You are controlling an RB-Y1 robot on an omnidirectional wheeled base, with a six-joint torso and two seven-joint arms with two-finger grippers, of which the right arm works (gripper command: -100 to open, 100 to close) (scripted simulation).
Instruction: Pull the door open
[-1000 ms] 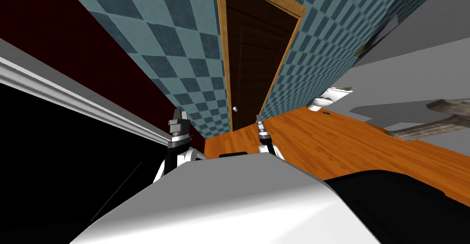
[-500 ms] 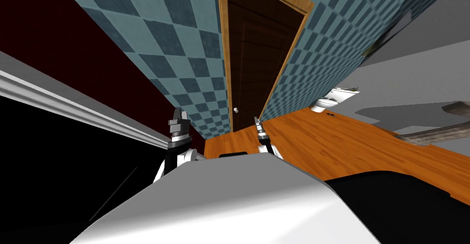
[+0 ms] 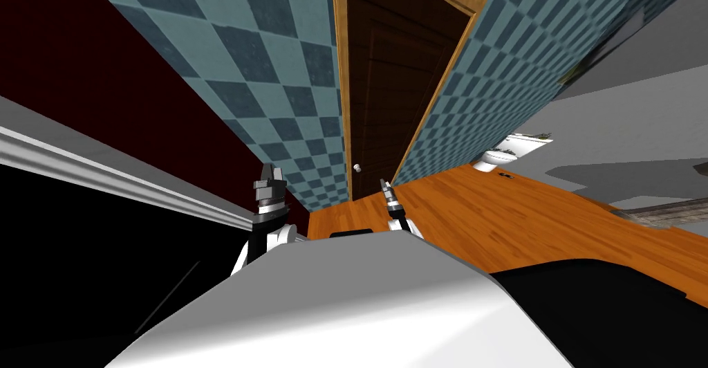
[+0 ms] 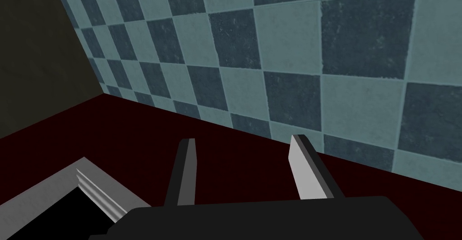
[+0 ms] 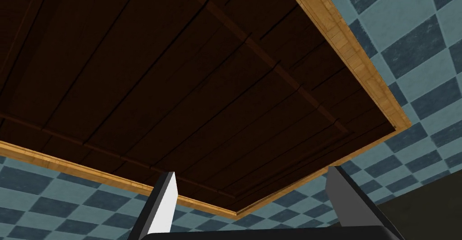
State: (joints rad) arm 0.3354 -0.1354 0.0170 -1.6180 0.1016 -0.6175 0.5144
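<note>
— Where is the dark brown panelled door (image 3: 387, 87) located?
— Closed in its light wooden frame (image 3: 339, 108), ahead of the right end effector (image 3: 384, 186), whose fingers are spread; its small white round knob (image 3: 357, 168) is untouched.
— The left end effector (image 4: 246, 145)?
— Spread, faced at the blue chequered wall (image 4: 288, 48).

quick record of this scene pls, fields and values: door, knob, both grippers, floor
door: dark brown panelled door, looks shut in its light wooden frame
knob: small pale round knob, not grasped
left gripper: open, empty, facing the blue checkered wall
right gripper: open, empty, aimed at the door, apart from the knob
floor: orange wooden floor
</note>
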